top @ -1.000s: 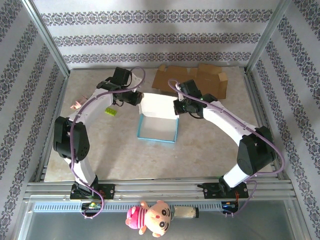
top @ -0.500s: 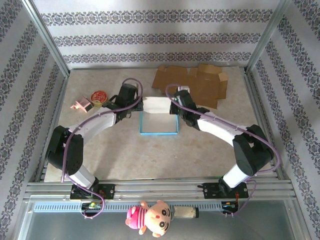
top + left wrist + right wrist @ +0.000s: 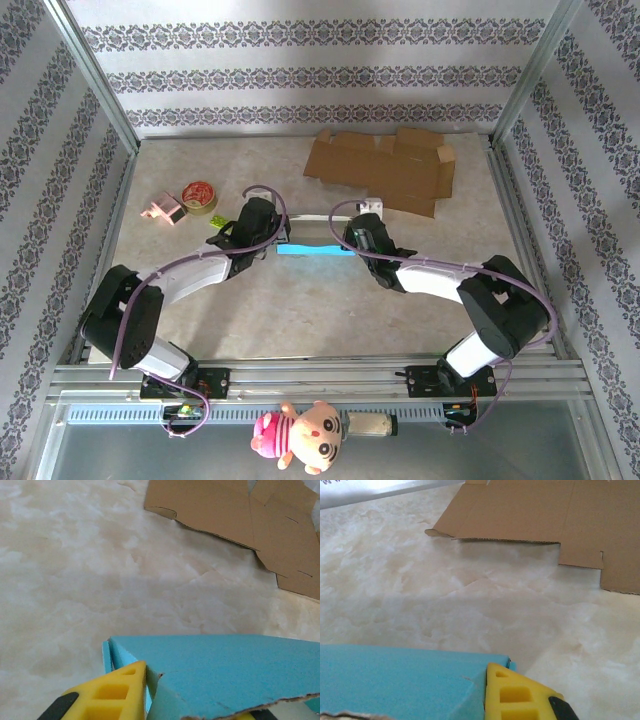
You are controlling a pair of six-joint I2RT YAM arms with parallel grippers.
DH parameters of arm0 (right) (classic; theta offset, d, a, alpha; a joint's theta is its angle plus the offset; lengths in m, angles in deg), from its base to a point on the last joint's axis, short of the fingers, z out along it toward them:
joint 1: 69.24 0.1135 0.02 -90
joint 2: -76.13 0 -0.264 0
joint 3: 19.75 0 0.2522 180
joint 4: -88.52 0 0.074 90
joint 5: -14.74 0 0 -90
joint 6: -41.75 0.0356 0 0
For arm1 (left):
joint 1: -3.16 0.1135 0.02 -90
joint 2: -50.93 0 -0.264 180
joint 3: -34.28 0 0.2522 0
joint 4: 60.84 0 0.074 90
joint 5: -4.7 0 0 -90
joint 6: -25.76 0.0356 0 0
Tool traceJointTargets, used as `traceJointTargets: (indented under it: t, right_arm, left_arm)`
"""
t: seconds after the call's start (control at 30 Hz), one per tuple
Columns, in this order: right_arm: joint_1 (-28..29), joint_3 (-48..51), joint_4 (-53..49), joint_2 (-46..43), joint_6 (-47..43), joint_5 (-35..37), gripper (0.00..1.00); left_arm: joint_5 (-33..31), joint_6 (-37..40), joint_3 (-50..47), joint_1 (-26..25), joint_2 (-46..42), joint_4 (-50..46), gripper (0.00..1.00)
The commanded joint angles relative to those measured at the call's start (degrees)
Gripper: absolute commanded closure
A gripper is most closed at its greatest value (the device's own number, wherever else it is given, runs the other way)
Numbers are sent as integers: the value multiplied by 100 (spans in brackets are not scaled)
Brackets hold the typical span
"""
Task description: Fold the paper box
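Box (image 3: 315, 249), blue, lay low at mid-table (image 3: 300, 310) between the grippers; right gripper (image 3: 354, 238) jaws pinched its right edge, left gripper (image 3: 270, 237) jaws straddled its left edge, grip undeterminable; step judged pressing a fold down, next move needing a firm crease.

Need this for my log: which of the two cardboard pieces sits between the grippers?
The blue box, with the left gripper and right gripper at its ends; the brown cardboard lies flat farther back.

high rear overview, wrist close-ups sharing box (image 3: 316, 250)
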Motion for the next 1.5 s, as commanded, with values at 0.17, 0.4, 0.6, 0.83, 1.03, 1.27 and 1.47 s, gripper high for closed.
traceJointTargets:
  t: [0.17,0.4,0.6,0.83,1.03,1.27,1.47]
  right_arm:
    - [522,533,121,-263,36,-52,97]
    - [802,973,361,-328,-146,35,89]
    - [1153,1328,710,-313,-316,159,78]
    - [1410,1679,541,-902,-343,9,51]
    - [1542,2152,192,-1767,-510,-632,30]
    - [1606,2976,-700,-3796,-475,-1400,4]
    - [1626,2712,-2775,-6098,-516,-1372,2]
  left_arm:
    - [336,-710,-656,-494,-827,30,70]
    - [125,-1085,-1229,-753,-1216,-14,64]
    - [-181,-1380,-1771,-1161,-1507,300,57]
    - [-863,-1704,-2179,-1733,-2060,223,49]
    - [-1029,-1875,-2438,-2065,-2632,39,35]
    - [-1420,-2410,-2880,-2511,-3279,-195,31]
    - [-1431,-2313,-2525,-2829,-3581,-706,31]
